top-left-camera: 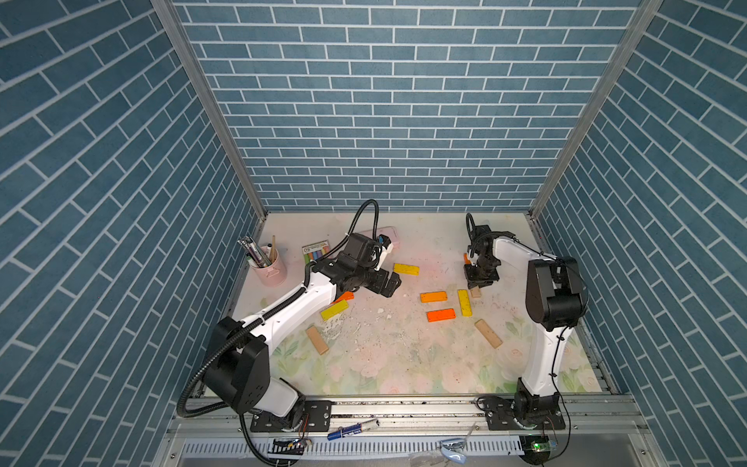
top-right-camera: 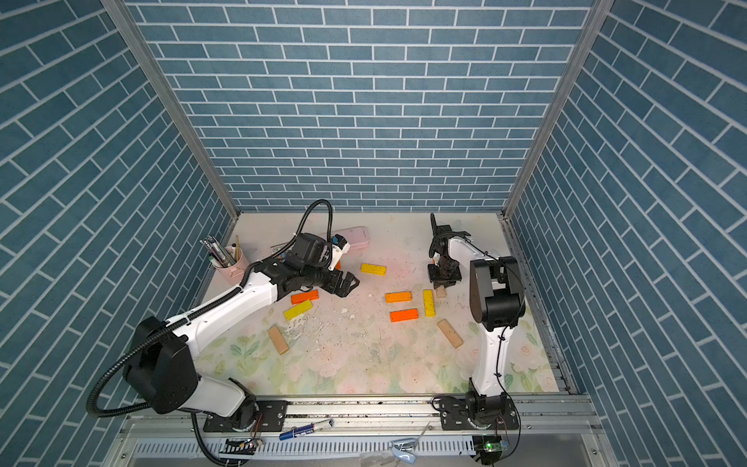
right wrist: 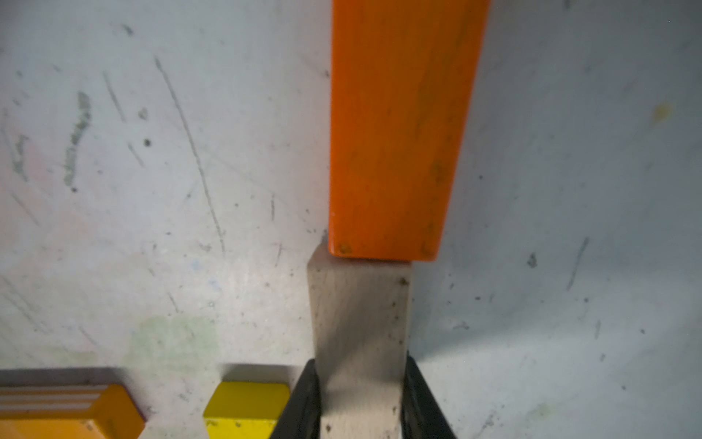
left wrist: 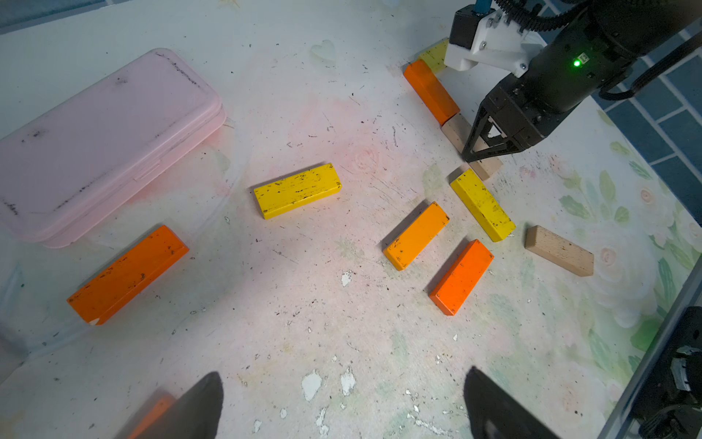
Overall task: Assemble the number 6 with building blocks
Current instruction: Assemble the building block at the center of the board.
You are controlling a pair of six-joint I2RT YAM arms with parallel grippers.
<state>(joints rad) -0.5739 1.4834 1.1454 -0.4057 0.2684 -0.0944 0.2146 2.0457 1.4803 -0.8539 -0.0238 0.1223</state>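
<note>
My right gripper (right wrist: 361, 403) is shut on a plain tan block (right wrist: 359, 323) that lies flat on the table, end to end with an orange block (right wrist: 399, 133). In a top view the right gripper (top-left-camera: 480, 283) stands over this tan block (top-left-camera: 475, 292) at the back right. Close by lie a yellow block (top-left-camera: 464, 302), an amber block (top-left-camera: 433, 297) and an orange one (top-left-camera: 441, 315). My left gripper (left wrist: 343, 374) hangs open over bare table at mid-left, holding nothing. More blocks are scattered about: yellow (left wrist: 297, 191), orange (left wrist: 127, 274), tan (left wrist: 559, 250).
A pink case (left wrist: 106, 144) lies at the back. A chalk pack (top-left-camera: 316, 252) and a pink cup of pens (top-left-camera: 270, 269) stand at the back left. A yellow block (top-left-camera: 334, 310) and a tan block (top-left-camera: 316, 340) lie beside the left arm. Blue brick walls close in three sides.
</note>
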